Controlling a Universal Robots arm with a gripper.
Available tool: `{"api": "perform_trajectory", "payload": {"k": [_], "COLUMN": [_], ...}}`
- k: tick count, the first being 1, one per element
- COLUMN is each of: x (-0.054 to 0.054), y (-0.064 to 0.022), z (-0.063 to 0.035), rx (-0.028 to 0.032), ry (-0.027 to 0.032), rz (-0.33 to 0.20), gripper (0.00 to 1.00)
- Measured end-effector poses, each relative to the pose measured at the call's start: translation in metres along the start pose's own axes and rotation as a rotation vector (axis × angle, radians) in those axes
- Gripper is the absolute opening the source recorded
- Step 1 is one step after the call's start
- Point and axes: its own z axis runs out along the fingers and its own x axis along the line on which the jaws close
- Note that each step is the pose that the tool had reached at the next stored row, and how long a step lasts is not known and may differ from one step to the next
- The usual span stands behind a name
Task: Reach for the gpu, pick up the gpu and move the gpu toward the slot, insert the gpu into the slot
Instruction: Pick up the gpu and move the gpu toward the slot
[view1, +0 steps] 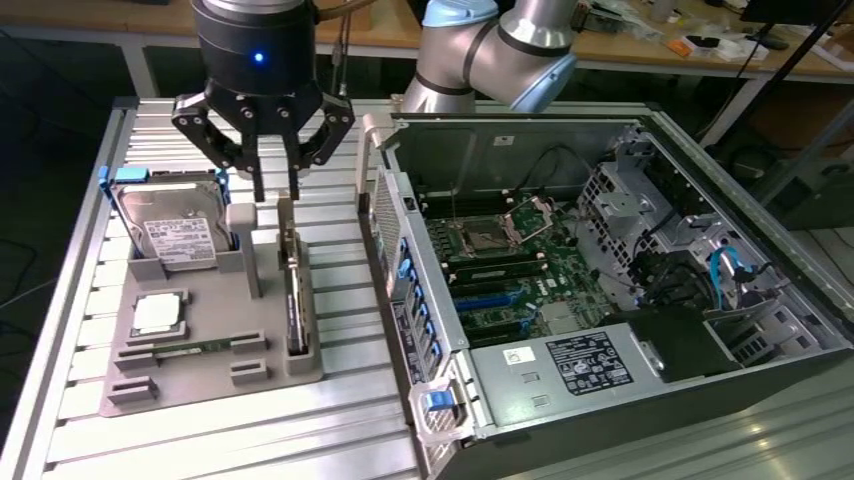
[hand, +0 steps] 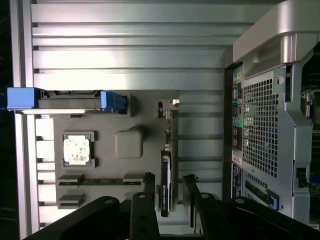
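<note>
The gpu (view1: 294, 300) stands on edge in a slot of the grey holder (view1: 200, 375), its silver bracket end toward the arm. In the wrist view the gpu (hand: 166, 175) appears edge-on as a thin dark card. My gripper (view1: 275, 192) hangs just above the card's end. It is open, and nothing is held. One of its black fingers (hand: 149, 186) shows on each side of the card's edge, around my gripper (hand: 170, 192). The slot lies among the expansion slots (view1: 497, 300) on the motherboard inside the open computer case (view1: 747, 330), to the exterior view's right.
On the same holder are a silver hard drive (view1: 174, 235) in a blue bracket, a processor chip (view1: 158, 313) and a short memory stick (view1: 200, 347). The case's perforated rear wall (hand: 260, 130) stands close beside the holder. All rests on a slatted aluminium table (view1: 80, 300).
</note>
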Motion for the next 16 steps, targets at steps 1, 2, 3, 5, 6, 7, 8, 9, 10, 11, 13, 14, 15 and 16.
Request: {"api": "perform_trajectory", "payload": {"k": [1, 2, 3, 5, 6, 7, 8, 9, 10, 11, 13, 14, 15, 16], "x": [0.001, 0.002, 0.002, 0.003, 0.003, 0.003, 0.003, 0.003, 0.003, 0.003, 0.003, 0.003, 0.003, 0.003], "y": [-0.0004, -0.0007, -0.001, -0.0013, -0.0013, -0.0014, -0.0015, -0.0015, -0.0015, -0.0016, -0.0018, -0.0019, -0.002, -0.0022], "z": [0.0019, 0.0036, 0.0053, 0.0091, 0.0108, 0.013, 0.0152, 0.017, 0.0188, 0.0206, 0.0247, 0.0265, 0.0284, 0.0302], "rx": [0.0, 0.0001, 0.0001, 0.0, 0.0, 0.0, 0.0, -0.0001, 0.0, 0.0, 0.0, -0.0001, -0.0001, -0.0001], "ry": [0.0005, 0.0008, 0.0012, 0.0022, 0.0026, 0.0035, 0.0043, 0.0049, 0.0056, 0.0064, 0.0075, 0.0077, 0.0077, 0.0079], "rz": [0.0, 0.0, 0.0, -0.001, -0.001, -0.001, -0.002, -0.003, -0.004, -0.005, -0.008, -0.009, -0.011, -0.012], "gripper": [0.36, 0.36, 0.36, 0.36, 0.36, 0.36, 0.36, 0.36, 0.36, 0.36, 0.36, 0.36, 0.36, 0.36]}}
